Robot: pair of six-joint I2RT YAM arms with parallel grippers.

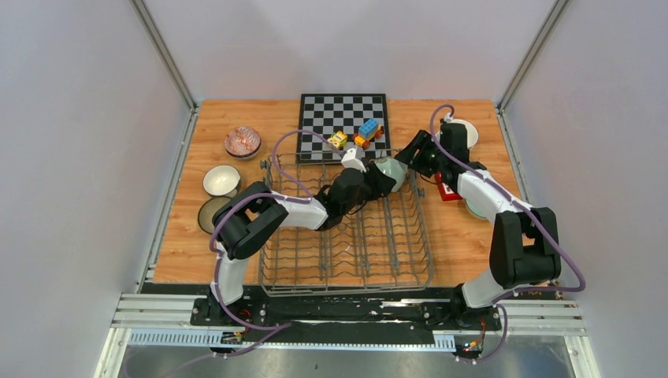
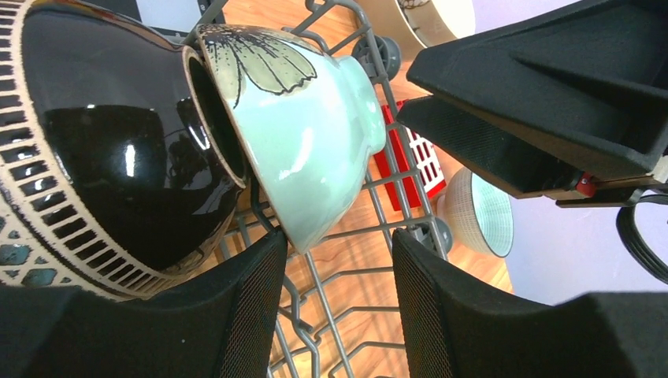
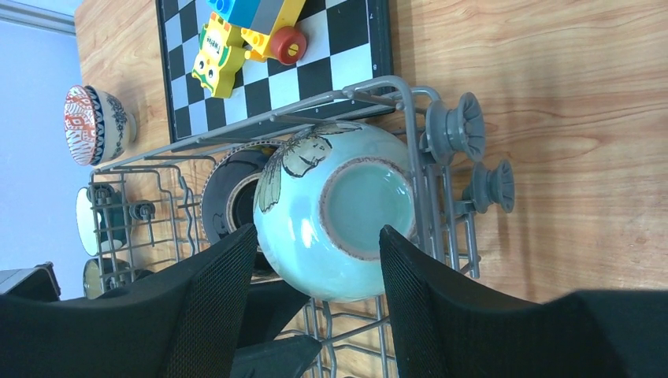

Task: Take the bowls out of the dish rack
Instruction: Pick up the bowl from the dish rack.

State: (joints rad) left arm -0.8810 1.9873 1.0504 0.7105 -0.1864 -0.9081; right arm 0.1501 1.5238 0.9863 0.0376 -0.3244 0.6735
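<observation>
The right gripper straddled the mint flowered bowl in the dish rack, jaws apart and not clamped, while the left gripper, half open and empty, sat beside the black bowl; closing and lifting seemed next.

Left claw, right claw flank mint bowl in dish rack.

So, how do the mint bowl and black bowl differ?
The mint bowl is pale green with a painted leaf; the black bowl is glossy black with a cream patterned band. The mint bowl sits at the rack corner, the black bowl just inside it. Both stand on edge.
</observation>
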